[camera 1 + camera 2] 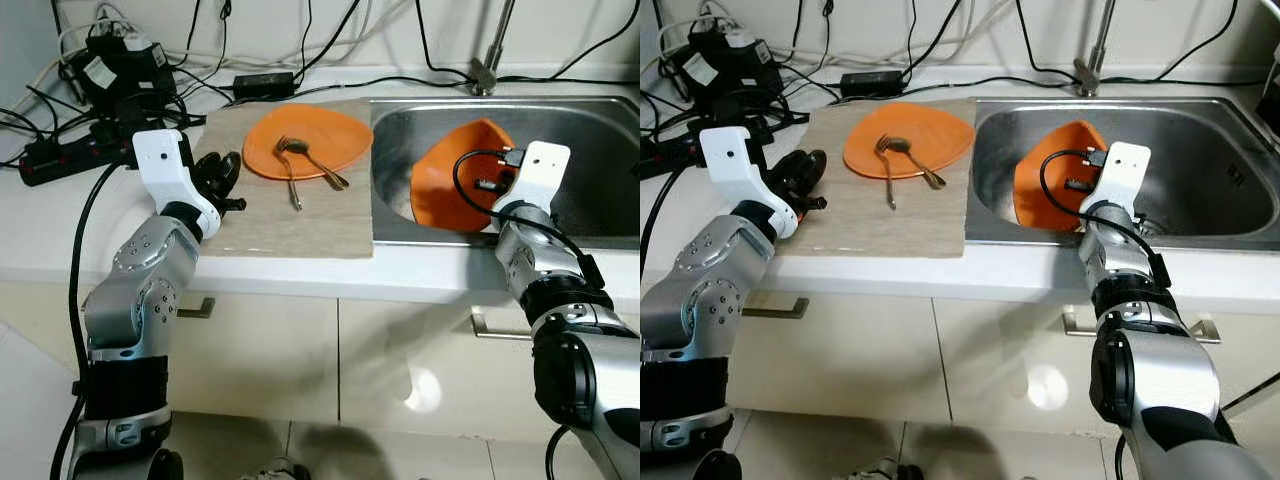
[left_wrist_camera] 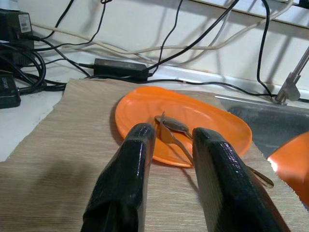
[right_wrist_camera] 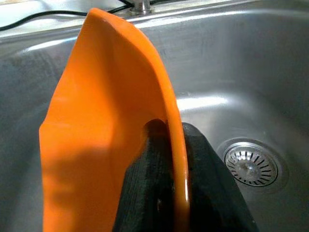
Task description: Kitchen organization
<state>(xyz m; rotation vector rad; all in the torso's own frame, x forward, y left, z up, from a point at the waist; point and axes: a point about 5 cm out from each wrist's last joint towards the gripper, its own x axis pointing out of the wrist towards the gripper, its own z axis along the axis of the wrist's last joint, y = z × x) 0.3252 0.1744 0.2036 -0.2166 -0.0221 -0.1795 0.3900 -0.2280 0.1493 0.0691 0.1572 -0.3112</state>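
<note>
An orange plate (image 1: 306, 141) lies flat on a beige mat (image 1: 285, 215), with a fork (image 1: 291, 172) and a spoon (image 1: 312, 160) resting on it. My left gripper (image 1: 222, 178) hovers open over the mat's left part, its fingers (image 2: 126, 179) pointing at the plate (image 2: 193, 121). A second orange plate (image 1: 455, 178) stands on edge inside the steel sink (image 1: 600, 130). My right gripper (image 3: 169, 159) is shut on that plate's rim (image 3: 159, 96), one finger on each side.
Power strips, adapters and cables (image 1: 110, 70) crowd the counter's back left. A faucet base (image 1: 487, 72) stands behind the sink, and the sink drain (image 3: 251, 164) lies beside the held plate. White cabinet fronts (image 1: 330, 350) sit below the counter edge.
</note>
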